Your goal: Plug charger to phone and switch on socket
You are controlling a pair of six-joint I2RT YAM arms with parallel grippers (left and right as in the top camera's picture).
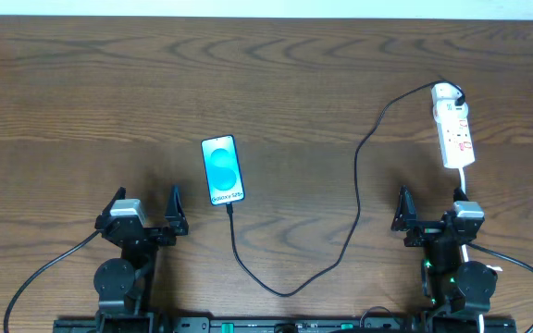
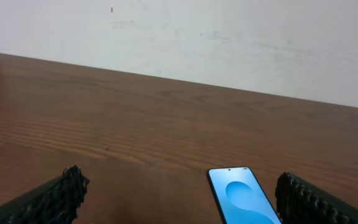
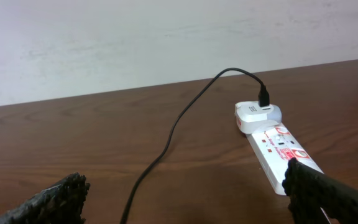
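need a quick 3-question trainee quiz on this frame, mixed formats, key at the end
1. True or false: the left claw grips the phone.
2. The socket lies nearest to: A) the right claw, B) the left claw, C) the phone.
3. Fill in: in the overhead view, the charger meets the phone at its ____ edge (top/bottom).
Key: 1 false, both claws are open and empty; 2 A; 3 bottom.
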